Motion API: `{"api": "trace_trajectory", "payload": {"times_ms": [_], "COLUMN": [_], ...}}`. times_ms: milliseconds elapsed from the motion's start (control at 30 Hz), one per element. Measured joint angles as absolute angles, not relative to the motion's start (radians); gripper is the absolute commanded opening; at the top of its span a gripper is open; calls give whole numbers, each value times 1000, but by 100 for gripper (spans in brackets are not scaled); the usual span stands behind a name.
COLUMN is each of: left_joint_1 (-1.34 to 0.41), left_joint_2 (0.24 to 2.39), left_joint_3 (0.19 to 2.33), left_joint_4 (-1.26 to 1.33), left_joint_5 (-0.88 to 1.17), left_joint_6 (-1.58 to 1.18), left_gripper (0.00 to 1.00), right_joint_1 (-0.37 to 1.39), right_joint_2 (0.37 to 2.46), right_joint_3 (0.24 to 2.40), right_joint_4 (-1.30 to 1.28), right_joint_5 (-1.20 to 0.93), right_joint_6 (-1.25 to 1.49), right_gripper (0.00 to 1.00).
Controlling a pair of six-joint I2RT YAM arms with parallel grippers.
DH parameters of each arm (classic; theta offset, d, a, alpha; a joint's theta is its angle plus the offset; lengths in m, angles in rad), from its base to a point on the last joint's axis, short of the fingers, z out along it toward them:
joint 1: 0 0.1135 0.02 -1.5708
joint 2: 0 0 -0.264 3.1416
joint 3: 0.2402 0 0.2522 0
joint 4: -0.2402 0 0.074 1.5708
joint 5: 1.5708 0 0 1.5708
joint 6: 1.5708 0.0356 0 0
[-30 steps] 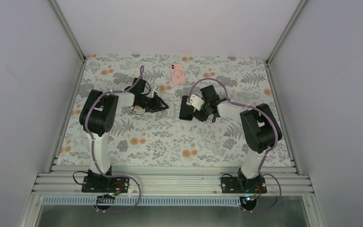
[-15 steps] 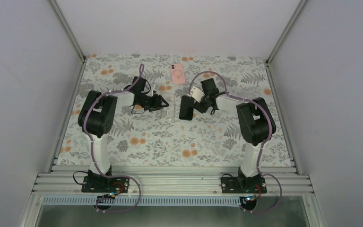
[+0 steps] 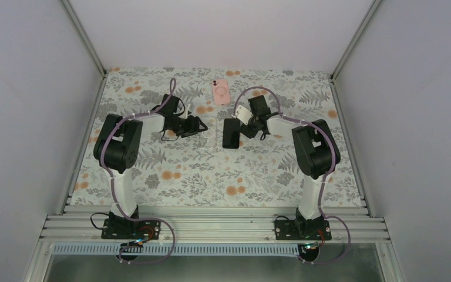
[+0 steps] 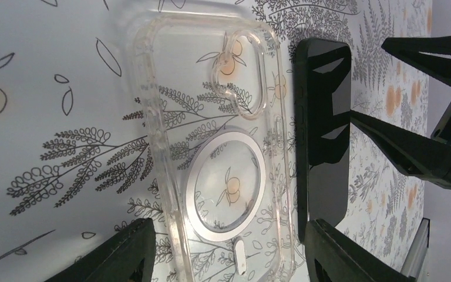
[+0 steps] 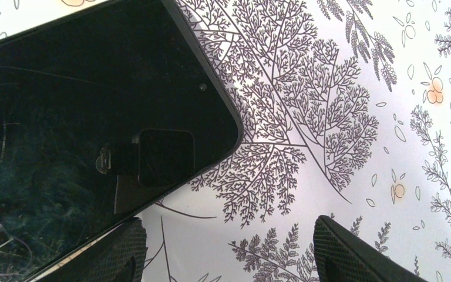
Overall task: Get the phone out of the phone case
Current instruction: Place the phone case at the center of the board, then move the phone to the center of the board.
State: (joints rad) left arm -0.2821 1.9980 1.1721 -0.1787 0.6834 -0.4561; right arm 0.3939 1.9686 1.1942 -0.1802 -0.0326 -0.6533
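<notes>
With the left jaws released and spread wide, nothing gripped: two black fingertips [image 4: 126, 252] at the bottom edge of the left wrist view, one on either side of the phone case [image 4: 211, 147]. Case clear and empty, flat on the table [image 4: 47, 147], floral print plain to see through it. Camera cutout at the end away from the fingertips, round ring in the middle. Just beside the case, long edge along long edge, the phone [image 4: 323, 135]: black, out of the case, flat on the table, dark glass up. Touching or narrowly apart, impossible to tell. Past the phone in the same view, the black fingers [image 4: 411, 147] of the other arm.

With the right jaws likewise released, nothing between them: fingertips [image 5: 352, 252] apart at the bottom of the right wrist view, over bare floral print. One corner of the phone up and to the left there, outside the gap, screen scuffed and mirroring the camera above it.

From the top external view: both arms reaching in toward the middle of the table, case and phone side by side between the two sets of jaws, case toward the left arm, phone toward the right. Well apart, near the far edge, a pink phone [image 3: 221, 92], back up with a ring on it.
</notes>
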Motion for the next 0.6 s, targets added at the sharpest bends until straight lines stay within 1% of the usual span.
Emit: {"api": "trace_trajectory", "payload": {"times_ms": [267, 400, 467, 500, 567, 600], "left_joint_1": [-282, -280, -278, -277, -277, -276], "left_joint_2": [1969, 1942, 1924, 1914, 1897, 1889], "left_joint_3": [1143, 1139, 1139, 1139, 1143, 1150], "left_joint_4": [-174, -174, -174, -175, -178, -182], "left_joint_5": [676, 666, 663, 662, 658, 656], "left_joint_6": [-456, -456, -453, -451, -445, -440], "left_gripper": [65, 67, 70, 70, 73, 74], "right_joint_1": [413, 413, 411, 410, 403, 400], "right_joint_2": [1988, 1989, 1989, 1989, 1989, 1989], "right_joint_3": [1231, 1242, 1253, 1264, 1304, 1336], "right_joint_4": [-204, -221, -244, -260, -295, -314], "right_joint_5": [-23, -20, -21, -22, -29, -35], "right_joint_6": [-654, -651, -643, -636, -615, -603], "right_gripper": [68, 72, 78, 82, 94, 98]}}
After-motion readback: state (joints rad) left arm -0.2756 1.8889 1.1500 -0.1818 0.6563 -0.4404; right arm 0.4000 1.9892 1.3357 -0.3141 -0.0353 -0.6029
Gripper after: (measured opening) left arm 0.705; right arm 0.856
